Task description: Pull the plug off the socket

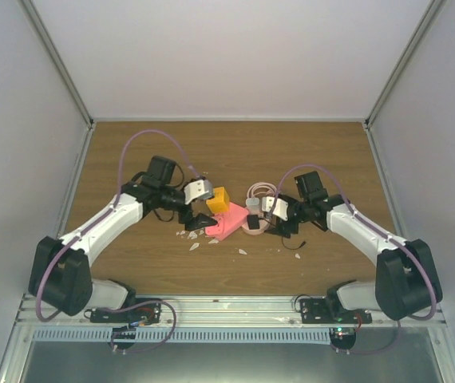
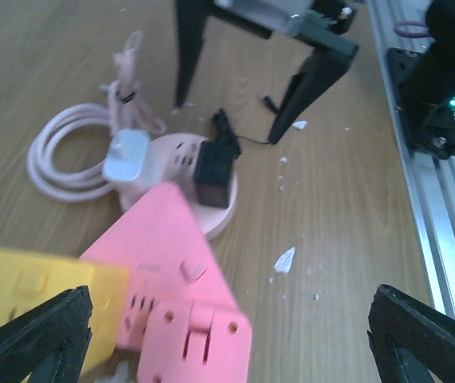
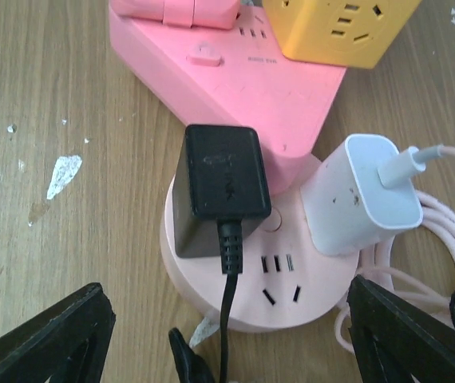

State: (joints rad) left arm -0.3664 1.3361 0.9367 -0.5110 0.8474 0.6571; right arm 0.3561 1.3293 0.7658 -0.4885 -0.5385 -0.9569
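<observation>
The socket, a flat pink triangle [image 1: 229, 221], lies mid-table. It also shows in the left wrist view [image 2: 160, 239] and the right wrist view [image 3: 235, 92]. A small pink rounded-square block [image 2: 195, 343] sits on one corner and a yellow cube [image 2: 40, 295] on another. My left gripper [image 2: 227, 343] is open, its jaws wide on either side of the pink block and touching nothing. In the top view it is [image 1: 195, 221] just left of the triangle. My right gripper [image 3: 227, 343] is open over a round pale pink socket [image 3: 291, 295], which carries a black plug [image 3: 219, 183] and a white plug [image 3: 363, 195].
A coiled pale pink cable [image 2: 52, 159] lies beyond the round socket. White scraps [image 1: 194, 246] are scattered on the wooden table near the triangle. The black plug's thin cord [image 3: 226, 319] runs between my right fingers. Grey walls stand on both sides.
</observation>
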